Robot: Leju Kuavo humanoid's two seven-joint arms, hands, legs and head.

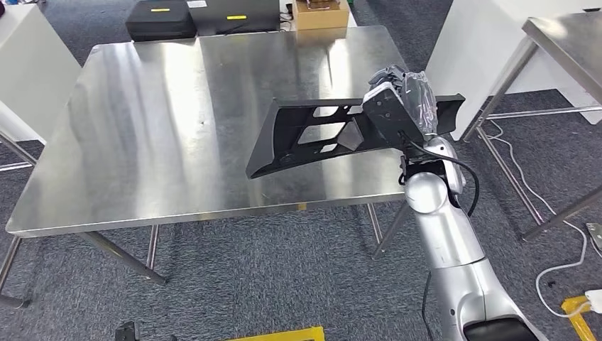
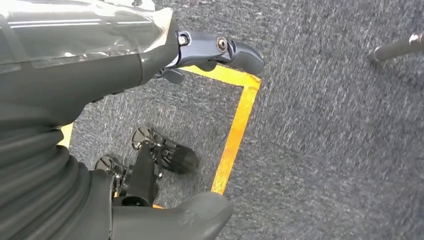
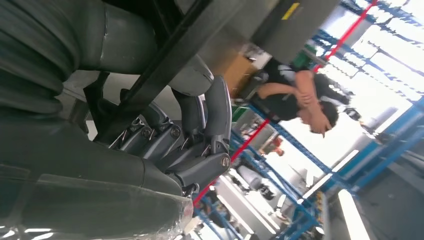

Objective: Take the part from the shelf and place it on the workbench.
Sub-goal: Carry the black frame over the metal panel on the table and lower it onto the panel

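**Black part held over the steel workbench**

Gripped in the right hand (image 1: 406, 96): the long black plastic part (image 1: 323, 135), a flat angled panel with several cut-out openings. Held near its right end, tilted, with the left end dipping lowest above the near right area of the shiny stainless-steel workbench (image 1: 177, 121). Could not be told from the head view whether that low end touched the metal top or hung just above it. Seen in the right wrist view: dark fingers (image 3: 205, 145) curled tightly around a black bar of the part (image 3: 165, 70), thumb on the opposite side, part clamped between them. Beyond the fingers, blue racking with red rails and a person (image 3: 300, 97) leaning forward, one hand raised to the face.

Hung low over grey carpet in the left wrist view: the left hand (image 2: 150, 60), holding nothing, fingers (image 2: 225, 50) extended and lying apart from the thick grey thumb (image 2: 190, 215). Yellow floor tape (image 2: 235, 130) marked on the carpet beneath.

At the far edge of the workbench: two flat black cases (image 1: 162, 20) with yellow labels and a brown cardboard box (image 1: 321, 13). To the right, well apart: a second steel table (image 1: 568, 35), with white cables (image 1: 568, 234) trailing on the floor.
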